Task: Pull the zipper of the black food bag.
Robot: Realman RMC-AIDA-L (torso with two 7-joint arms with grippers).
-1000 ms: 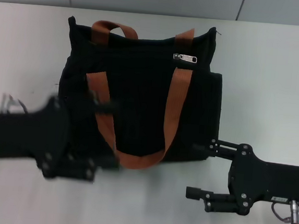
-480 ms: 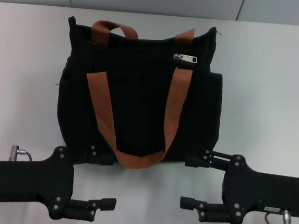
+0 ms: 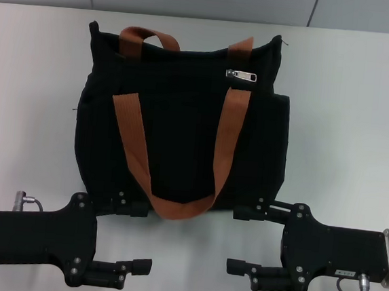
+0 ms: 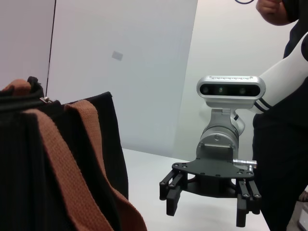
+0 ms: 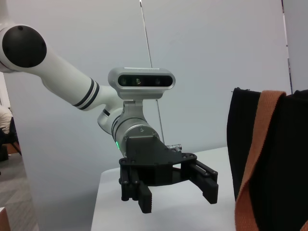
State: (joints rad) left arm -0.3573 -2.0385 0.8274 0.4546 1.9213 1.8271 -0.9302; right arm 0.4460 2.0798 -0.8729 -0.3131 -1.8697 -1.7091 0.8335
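The black food bag (image 3: 182,131) stands on the white table with its top edge up. Two rust-brown strap handles (image 3: 130,136) lie across it. The silver zipper pull (image 3: 241,75) sits near the top edge, to the right of centre. My left gripper (image 3: 135,237) is open and empty at the bag's near left corner, its upper finger at the bag's bottom edge. My right gripper (image 3: 241,239) is open and empty at the near right corner. The left wrist view shows the bag (image 4: 29,163) and the right gripper (image 4: 209,204). The right wrist view shows the left gripper (image 5: 173,192).
The white table (image 3: 347,118) stretches to both sides of the bag, with a grey wall behind it. A person in dark clothes (image 4: 284,144) stands behind the right arm in the left wrist view.
The left arm came down to the near left corner and settled there. The right gripper slid slightly left toward the bag.
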